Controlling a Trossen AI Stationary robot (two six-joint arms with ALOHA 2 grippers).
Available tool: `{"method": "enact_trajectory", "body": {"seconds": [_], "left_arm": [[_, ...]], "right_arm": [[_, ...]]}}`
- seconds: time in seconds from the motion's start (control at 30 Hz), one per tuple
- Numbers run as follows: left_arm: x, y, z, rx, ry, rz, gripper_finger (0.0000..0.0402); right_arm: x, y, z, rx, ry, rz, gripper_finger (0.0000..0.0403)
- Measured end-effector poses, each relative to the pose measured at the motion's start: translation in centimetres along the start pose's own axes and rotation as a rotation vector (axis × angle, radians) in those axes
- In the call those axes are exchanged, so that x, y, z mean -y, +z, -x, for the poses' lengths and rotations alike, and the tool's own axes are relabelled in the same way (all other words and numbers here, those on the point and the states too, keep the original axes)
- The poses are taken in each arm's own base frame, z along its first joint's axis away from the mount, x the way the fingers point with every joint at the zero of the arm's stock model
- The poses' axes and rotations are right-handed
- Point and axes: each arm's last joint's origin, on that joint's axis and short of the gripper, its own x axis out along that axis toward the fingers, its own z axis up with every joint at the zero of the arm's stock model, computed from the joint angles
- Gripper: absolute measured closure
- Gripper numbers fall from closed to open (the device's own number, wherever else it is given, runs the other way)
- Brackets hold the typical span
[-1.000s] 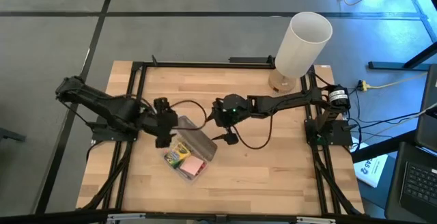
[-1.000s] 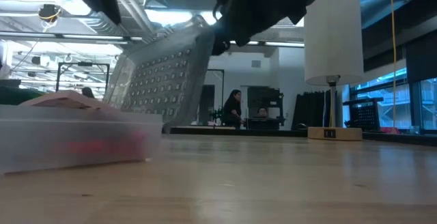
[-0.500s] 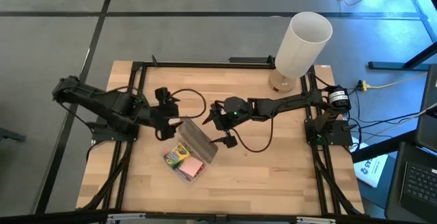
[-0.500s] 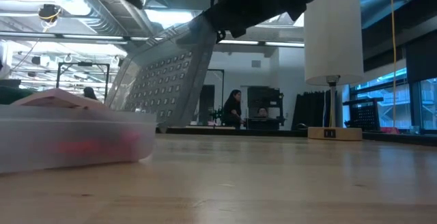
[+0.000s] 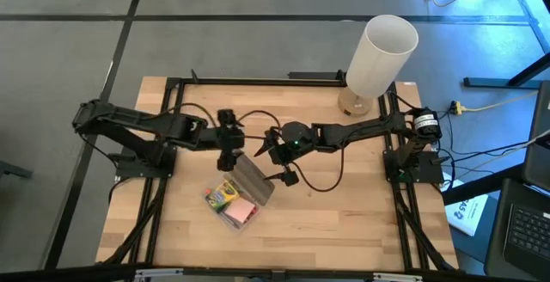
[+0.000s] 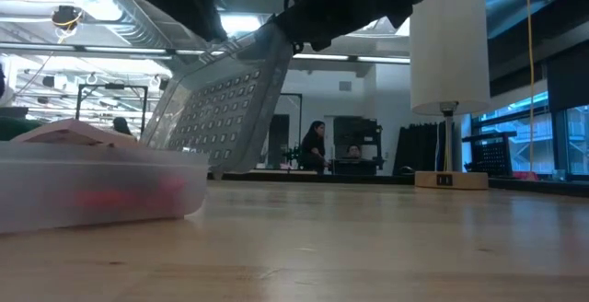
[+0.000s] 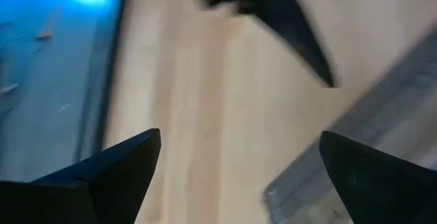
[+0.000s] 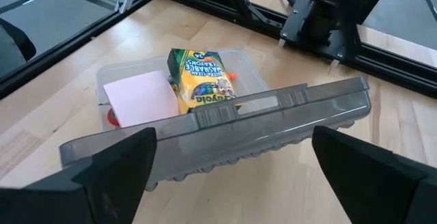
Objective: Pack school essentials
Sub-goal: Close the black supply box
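Observation:
A clear box (image 5: 225, 218) stands on the table's near middle. It holds a green-and-yellow crayon box (image 8: 198, 80), a pink block (image 8: 140, 98), a bit of something red (image 8: 113, 118) and an orange tip (image 8: 230, 77). Its grey dotted lid (image 5: 255, 180) stands raised on the box's right side and tilts away from the box (image 6: 92, 187). My right gripper (image 8: 235, 176) is open, with one finger before each half of the lid's outer face. My left gripper (image 5: 226, 155) is open and hovers by the lid's far end, with only bare table between its fingers (image 7: 130, 166). My right gripper comes at the lid slanting down from the table's right. Its open fingertips (image 8: 136, 159) stand right at the lid's outer face, just under the free edge (image 8: 273, 104). In the low view that edge (image 6: 276, 33) meets the gripper. I cannot tell whether the lid leans on it.
A tall white cylinder (image 5: 382, 54) stands on a wooden base at the far right corner. A black frame rail (image 5: 258, 79) runs along the table's far edge. Bare wood lies near and right of the box.
My left gripper has swung from the box's left side toward the table's right and far edges and has ended by the lid's far end. It has rolled on the way and stayed open. The lid stays raised.

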Motion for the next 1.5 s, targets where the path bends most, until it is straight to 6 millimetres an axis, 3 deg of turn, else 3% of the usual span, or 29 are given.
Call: {"method": "enact_trajectory", "body": {"seconds": [0.1, 0.27, 0.67, 1.17, 1.5], "left_arm": [[0.1, 0.2, -1.6, -0.037, -0.076, -0.077, 0.0008], [-0.3, 0.1, -2.8, -0.077, -0.047, -0.127, 0.0008], [-0.1, -0.2, -1.6, -0.082, -0.112, -0.139, 0.0008], [-0.1, -0.1, -2.5, -0.108, -0.093, -0.16, 0.0008], [0.6, -0.3, -2.1, -0.118, -0.111, -0.197, 0.0008]], "right_arm": [[0.0, 0.0, 0.0, 0.0, 0.0, 0.0, 0.0008], [0.0, 0.0, 0.0, -0.001, 0.0, 0.0, 0.0008], [0.0, 0.0, 0.0, -0.002, -0.002, 0.003, 0.0008], [0.0, 0.0, 0.0, -0.002, -0.002, 0.003, 0.0008], [0.0, 0.0, 0.0, -0.001, -0.002, 0.003, 0.0008]]}}
